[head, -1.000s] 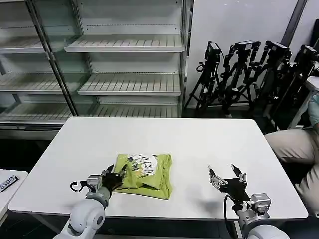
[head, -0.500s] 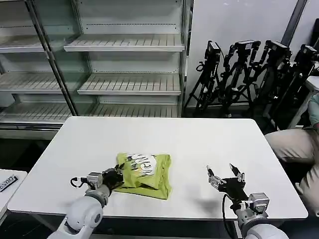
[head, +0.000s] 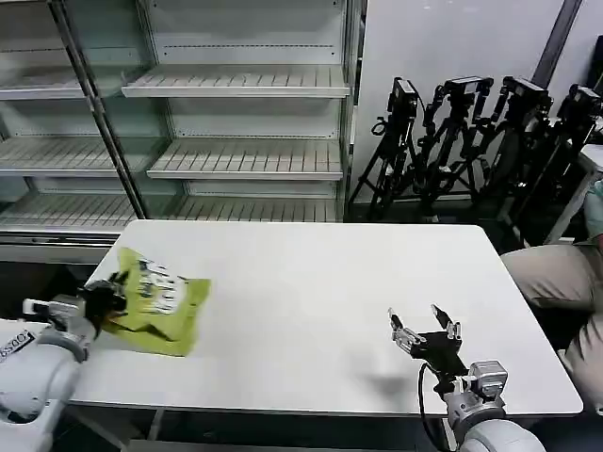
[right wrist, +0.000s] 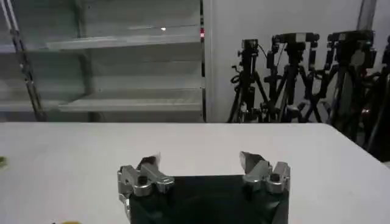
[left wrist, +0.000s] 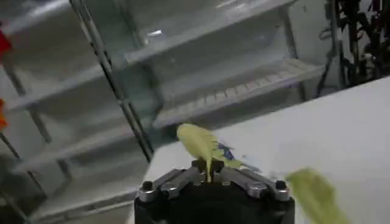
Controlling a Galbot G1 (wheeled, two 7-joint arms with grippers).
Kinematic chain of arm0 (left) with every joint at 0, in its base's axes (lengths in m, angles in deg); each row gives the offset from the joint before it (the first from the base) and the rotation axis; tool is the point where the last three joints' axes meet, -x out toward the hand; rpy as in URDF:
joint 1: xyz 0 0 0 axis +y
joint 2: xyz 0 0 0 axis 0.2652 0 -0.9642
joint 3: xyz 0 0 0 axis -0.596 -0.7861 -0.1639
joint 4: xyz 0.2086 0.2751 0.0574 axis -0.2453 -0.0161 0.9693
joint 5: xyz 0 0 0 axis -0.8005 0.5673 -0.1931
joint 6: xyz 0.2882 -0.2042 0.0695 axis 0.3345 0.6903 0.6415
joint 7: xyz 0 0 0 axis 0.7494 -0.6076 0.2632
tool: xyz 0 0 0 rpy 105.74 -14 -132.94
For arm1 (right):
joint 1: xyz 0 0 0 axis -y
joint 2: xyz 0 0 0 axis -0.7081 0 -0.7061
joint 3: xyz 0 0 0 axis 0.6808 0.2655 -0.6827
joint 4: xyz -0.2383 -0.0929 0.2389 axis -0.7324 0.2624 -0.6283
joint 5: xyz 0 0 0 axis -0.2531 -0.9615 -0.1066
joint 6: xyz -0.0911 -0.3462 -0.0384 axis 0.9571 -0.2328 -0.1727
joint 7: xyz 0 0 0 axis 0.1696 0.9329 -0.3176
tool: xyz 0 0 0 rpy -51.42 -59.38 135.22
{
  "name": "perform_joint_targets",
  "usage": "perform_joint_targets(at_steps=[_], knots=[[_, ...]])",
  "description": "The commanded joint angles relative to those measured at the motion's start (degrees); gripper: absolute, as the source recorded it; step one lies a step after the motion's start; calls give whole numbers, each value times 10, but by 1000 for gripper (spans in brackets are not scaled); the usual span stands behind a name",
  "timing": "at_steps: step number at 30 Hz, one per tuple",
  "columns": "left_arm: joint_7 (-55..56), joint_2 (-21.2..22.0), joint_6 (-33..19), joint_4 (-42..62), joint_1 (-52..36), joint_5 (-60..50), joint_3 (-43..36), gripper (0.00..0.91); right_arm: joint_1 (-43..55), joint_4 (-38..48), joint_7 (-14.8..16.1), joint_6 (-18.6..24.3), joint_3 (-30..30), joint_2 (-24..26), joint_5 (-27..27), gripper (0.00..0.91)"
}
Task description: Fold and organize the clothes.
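Folded lime T-shirt at the white table's (head: 311, 282) nine o'clock edge.

The T-shirt (head: 158, 299) (white print facing up) is held up there, the left gripper (head: 105, 299) pinched closed on its outer edge. At five o'clock, the right gripper (head: 424, 328) hovers above the tabletop, fingers spread apart and holding nothing.

one T-shirt (head: 156, 299), two claws, one table (head: 311, 282)
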Motion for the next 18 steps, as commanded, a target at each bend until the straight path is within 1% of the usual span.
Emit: perform_joint_targets(at_steps=[1, 2, 3, 4, 5, 6, 7, 9, 10, 11, 14, 15, 16, 17, 18], knots=[[13, 62, 1, -137, 14, -70, -193, 10, -13, -4, 0, 2, -4, -1, -3, 907], [25, 86, 1, -144, 17, -82, -242, 10, -15, -5, 0, 2, -4, -1, -3, 907], [45, 132, 1, -145, 20, -93, -323, 10, -17, -6, 1, 2, -6, -2, -4, 907], [65, 162, 1, -142, 22, -107, -366, 10, -18, -7, 1, 2, -6, -4, -6, 907], [76, 168, 0, -137, 22, -115, -401, 10, -18, -7, 1, 2, -6, -6, -7, 907], [77, 218, 0, -127, 20, -140, -449, 10, -18, -8, 0, 1, -7, -8, -9, 907], [77, 230, 0, -121, 18, -159, -458, 10, -18, -8, 0, 1, -7, -8, -9, 907], [89, 267, 0, -85, -8, -172, -494, 10, -18, -11, 0, 0, -12, -5, -10, 907], [95, 277, 0, -72, -18, -167, -494, 10, -18, -12, 3, 1, -13, -4, -11, 907], [119, 296, 1, -49, -35, -153, -488, 10, -17, -12, 13, 5, -17, -1, -22, 907], [184, 324, 2, -26, -81, -50, -472, 10, -5, -10, 26, 14, -23, 4, -39, 907], [212, 340, 2, -16, -101, -21, -466, 20, 7, -5, 25, 24, -25, 7, -38, 907], [226, 348, 3, -12, -108, 12, -457, 20, 16, -3, 25, 21, -27, 8, -48, 907], [247, 362, 3, -8, -120, 31, -454, 20, 27, 1, 29, 9, -30, 10, -63, 907], [255, 369, 3, -3, -124, 41, -453, 20, 39, 6, 32, 15, -31, 13, -62, 907]])
